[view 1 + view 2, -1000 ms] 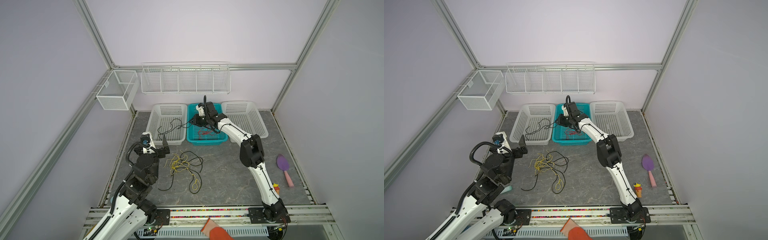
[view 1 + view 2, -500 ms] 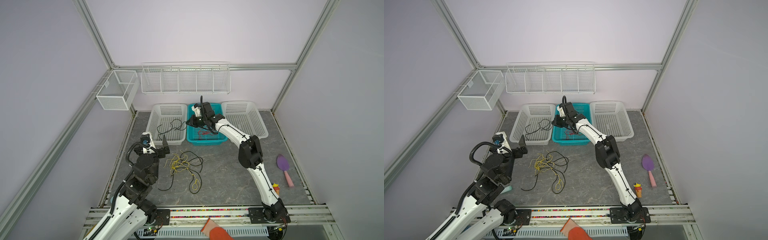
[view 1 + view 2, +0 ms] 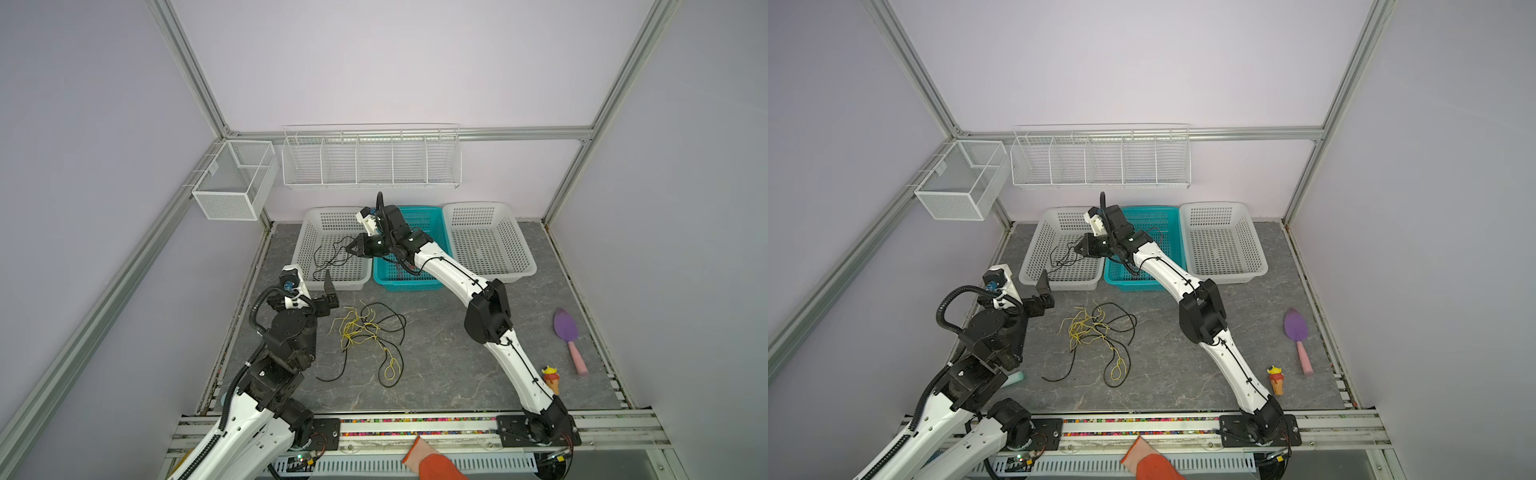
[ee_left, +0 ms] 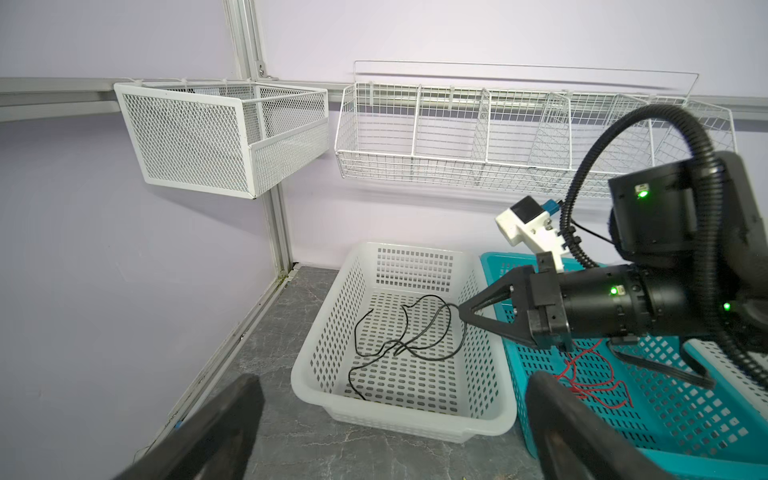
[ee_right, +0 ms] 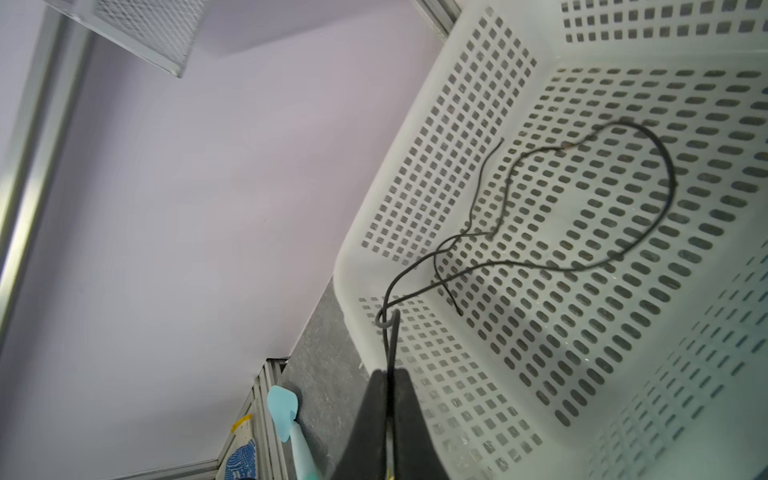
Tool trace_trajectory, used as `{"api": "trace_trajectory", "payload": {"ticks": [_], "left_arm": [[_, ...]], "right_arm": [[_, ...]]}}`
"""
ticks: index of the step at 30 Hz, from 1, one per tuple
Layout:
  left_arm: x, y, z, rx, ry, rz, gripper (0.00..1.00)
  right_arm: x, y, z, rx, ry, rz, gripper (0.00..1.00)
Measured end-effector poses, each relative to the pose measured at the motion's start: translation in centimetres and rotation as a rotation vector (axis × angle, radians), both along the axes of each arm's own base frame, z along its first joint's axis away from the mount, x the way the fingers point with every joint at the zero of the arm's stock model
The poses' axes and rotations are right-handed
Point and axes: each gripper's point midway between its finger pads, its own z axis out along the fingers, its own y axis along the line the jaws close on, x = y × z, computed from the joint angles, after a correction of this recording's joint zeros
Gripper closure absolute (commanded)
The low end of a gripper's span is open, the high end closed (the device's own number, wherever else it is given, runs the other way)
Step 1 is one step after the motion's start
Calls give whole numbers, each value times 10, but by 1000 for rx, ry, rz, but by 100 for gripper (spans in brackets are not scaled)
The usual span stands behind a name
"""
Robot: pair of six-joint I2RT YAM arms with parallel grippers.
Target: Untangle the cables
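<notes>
My right gripper (image 3: 348, 249) (image 3: 1076, 248) (image 4: 461, 311) (image 5: 390, 374) hangs over the left white basket (image 3: 305, 249) (image 3: 1034, 253) (image 4: 399, 419) (image 5: 345, 266). It is shut on one end of a thin black cable (image 3: 328, 259) (image 4: 432, 359) (image 5: 519, 262), whose remaining length lies looped on the basket floor. A tangle of yellow and black cables (image 3: 361, 332) (image 3: 1090, 332) lies on the table in front. Red cable (image 4: 582, 384) rests in the teal basket (image 3: 432, 216) (image 3: 1167, 212). My left gripper (image 3: 331, 293) (image 3: 1045, 289) (image 4: 395, 376) is open and holds nothing, just in front of the left basket.
A second white basket (image 3: 523, 266) stands right of the teal one. A purple spatula (image 3: 566, 332) and a small toy (image 3: 552, 376) lie at the right. A light blue spatula (image 5: 286, 419) lies by the left rail. Wire racks (image 3: 370, 158) hang on the back wall.
My right gripper has swung left from the teal basket to over the left white basket, and its jaws have stayed shut on the black cable. The left arm has stayed still.
</notes>
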Motion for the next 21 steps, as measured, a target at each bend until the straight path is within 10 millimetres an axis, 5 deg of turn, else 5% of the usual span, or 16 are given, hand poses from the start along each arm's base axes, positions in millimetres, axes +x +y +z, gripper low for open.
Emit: {"api": "trace_trajectory", "payload": {"ticks": [6,11,15,21], "left_arm": [[0,0,0,0,0,0,1],[0,0,-1,1,1,-1,1],[1,-2,-1,6,5,-7,1],[1,-6,-6,23,24,-27,1]], "right_arm": [[-2,-8,-49,-106,60,6,69],[-2,-17,-44,-150,23,6,62],[-6,-34,-18,-183,-38,-8,56],[-31,-64,61,-148,-157,-21,54]]}}
